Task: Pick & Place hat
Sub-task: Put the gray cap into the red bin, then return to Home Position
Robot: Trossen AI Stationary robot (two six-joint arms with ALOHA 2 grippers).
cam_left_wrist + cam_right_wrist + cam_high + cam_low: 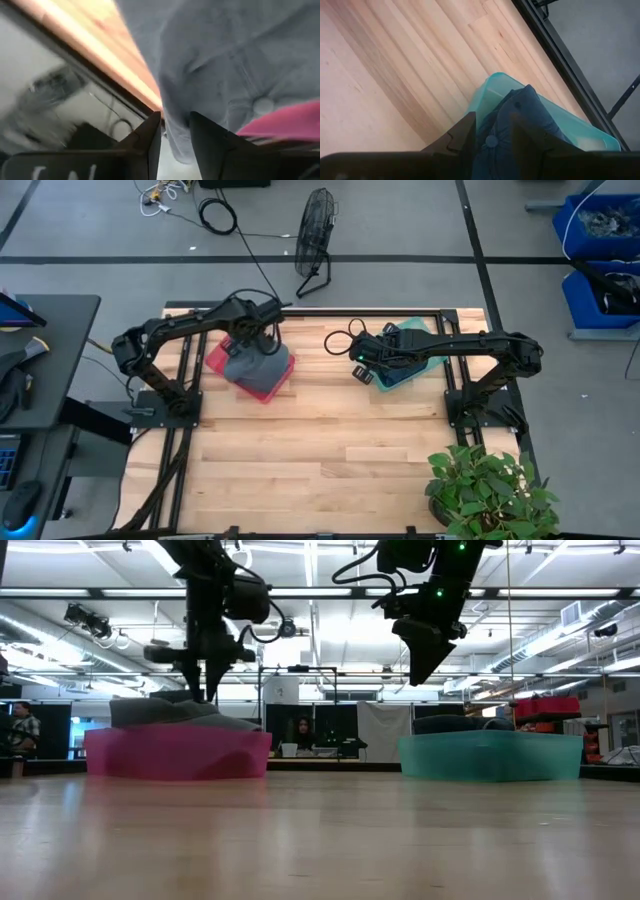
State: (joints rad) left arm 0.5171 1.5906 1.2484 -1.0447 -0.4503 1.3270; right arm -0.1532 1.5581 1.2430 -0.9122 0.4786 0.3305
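A grey hat (pixel 257 370) lies on top of a pink bin (pixel 215 358) at the table's far left; in the low view the grey hat (pixel 170 710) rests across the pink bin's (pixel 175 755) rim. My left gripper (pixel 207 690) points down onto its top and is not yet shut on it. A dark blue hat (pixel 520 125) lies inside a teal bin (pixel 570 127) at the far right. My right gripper (pixel 422 665) hangs part open above the teal bin (pixel 490 758), clear of the blue hat (pixel 450 725). My left gripper (pixel 175 132) holds its two fingers still apart at the grey hat, coming from above and pointing down. The hat still lies on the pink bin (pixel 285 117).
A potted plant (pixel 490 490) stands at the table's near right corner. A floor fan (pixel 315 230) and cables lie beyond the far edge. Bare wood (pixel 320 450) fills the table's near half. People (pixel 300 732) are in the room behind.
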